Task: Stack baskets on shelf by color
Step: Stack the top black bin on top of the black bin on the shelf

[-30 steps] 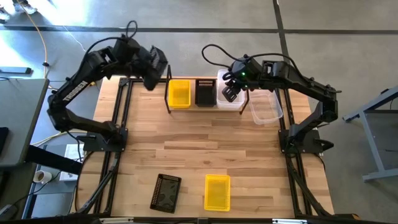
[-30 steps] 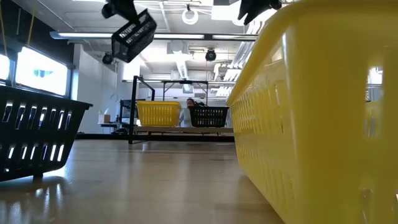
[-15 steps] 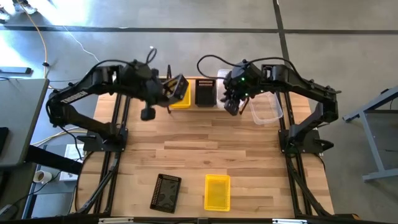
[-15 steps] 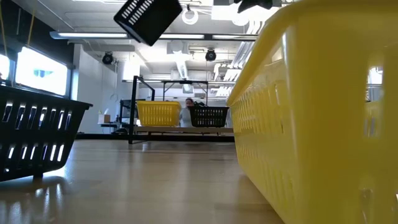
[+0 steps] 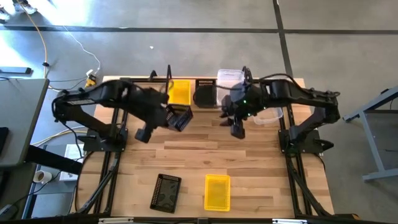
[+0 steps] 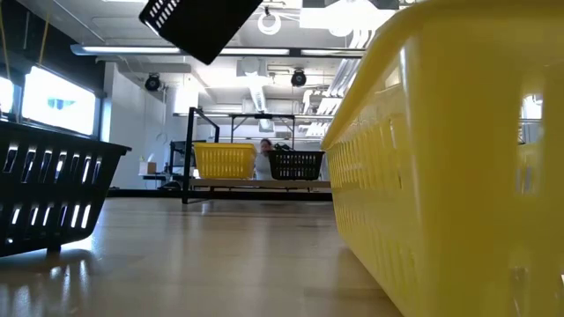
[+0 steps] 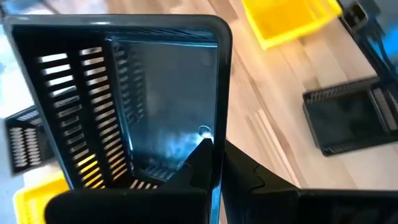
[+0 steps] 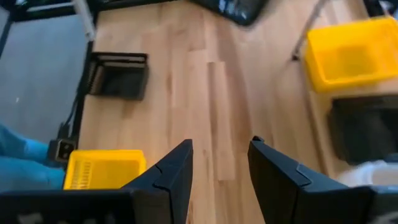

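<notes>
1. While the left gripper (image 5: 169,116) hangs over the table (image 5: 261,162), its fingers (image 7: 205,163) are clamped on the wall of a black basket (image 5: 180,118), carried tilted in the air just in front of the shelf (image 5: 169,87).
2. Seen from the low view, that held basket (image 6: 201,22) floats high above the tabletop, bottom turned toward the camera.
3. Behind the left gripper, a yellow basket (image 5: 180,92) sits on the shelf, with a second black one (image 5: 205,93) just beside it and a clear one (image 5: 229,78) beyond that.
4. Right gripper (image 5: 238,129) hovers over bare wood in front of the shelf, fingers (image 8: 176,171) apart and holding nothing.
5. Another clear basket (image 5: 268,114) lies just beside the right arm, near the table's edge.
6. Well apart from both grippers, at the near edge, a black basket (image 5: 165,192) and a yellow basket (image 5: 217,191) rest side by side, not touching.
</notes>
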Robot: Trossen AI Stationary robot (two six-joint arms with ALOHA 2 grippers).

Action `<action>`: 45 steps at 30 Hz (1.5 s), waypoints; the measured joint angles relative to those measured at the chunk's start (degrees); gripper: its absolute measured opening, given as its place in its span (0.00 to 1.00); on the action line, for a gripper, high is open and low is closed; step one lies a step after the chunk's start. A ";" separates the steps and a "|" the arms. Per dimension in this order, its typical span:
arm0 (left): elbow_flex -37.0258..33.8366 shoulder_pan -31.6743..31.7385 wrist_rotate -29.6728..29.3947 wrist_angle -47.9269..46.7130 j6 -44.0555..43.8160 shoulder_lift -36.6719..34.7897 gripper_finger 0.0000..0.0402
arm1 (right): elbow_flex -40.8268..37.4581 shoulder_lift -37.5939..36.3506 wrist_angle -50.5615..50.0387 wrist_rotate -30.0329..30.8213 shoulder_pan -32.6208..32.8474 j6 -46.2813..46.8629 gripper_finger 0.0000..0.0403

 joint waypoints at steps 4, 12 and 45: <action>0.00 -3.19 -1.62 -0.86 1.46 2.99 0.01 | -0.02 0.00 1.55 0.00 2.93 -3.26 0.35; 0.00 -7.22 -1.75 -1.02 2.96 9.57 0.01 | -0.02 0.00 4.46 0.00 5.86 -8.19 0.35; -0.02 -12.30 0.51 7.09 -0.22 17.21 0.01 | -0.07 13.98 15.68 -2.69 11.55 -26.79 0.35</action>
